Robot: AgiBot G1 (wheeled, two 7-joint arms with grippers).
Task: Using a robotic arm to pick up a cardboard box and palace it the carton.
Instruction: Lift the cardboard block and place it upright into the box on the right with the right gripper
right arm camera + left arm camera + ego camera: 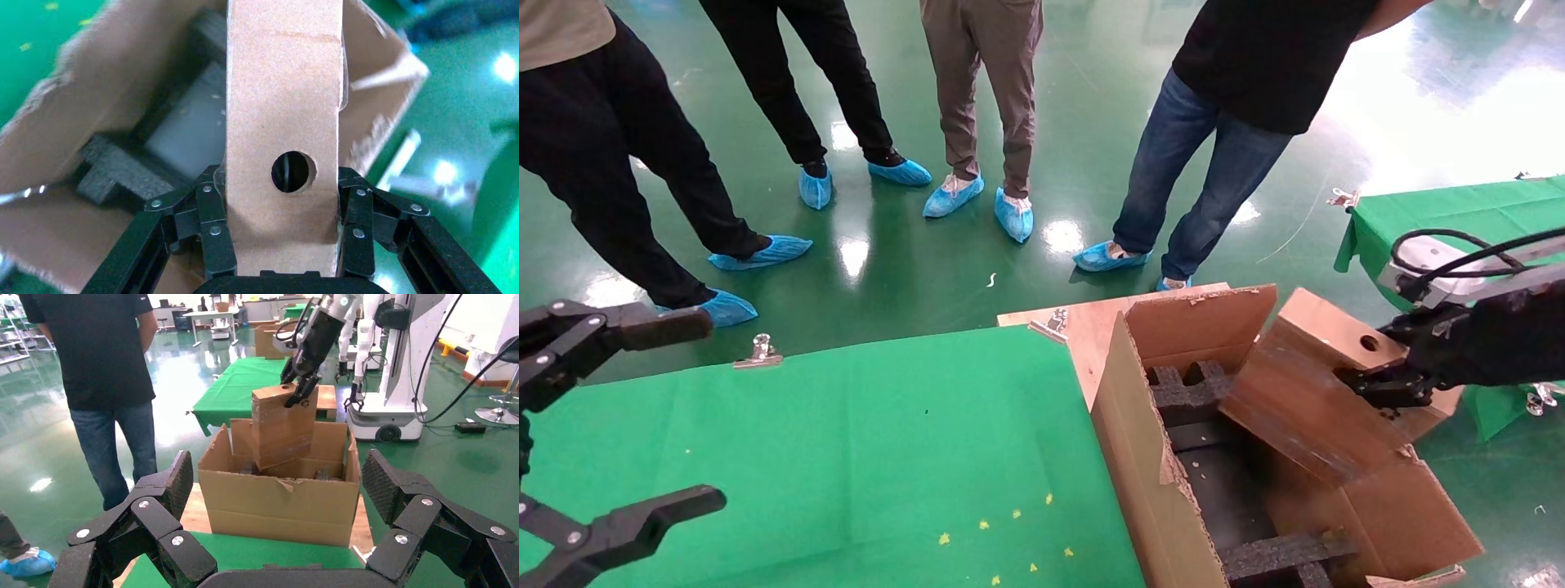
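The right gripper (1387, 390) is clamped on the cardboard box (1324, 384), its fingers (211, 229) pressing the two broad faces at the end that carries the round hole, so the box's long axis runs straight out from the gripper and slants down into the carton (1152, 457). In the left wrist view the box (283, 425) hangs tilted over the carton (278, 499), its lower end already below the rim and above the black foam inserts (1185, 388), with the right gripper (295, 392) holding the top. The next move, I judge, turns on lowering along that axis between the foam pieces. The left gripper (625, 425) sits parked over the green table (846, 441), spread wide, well apart from the carton
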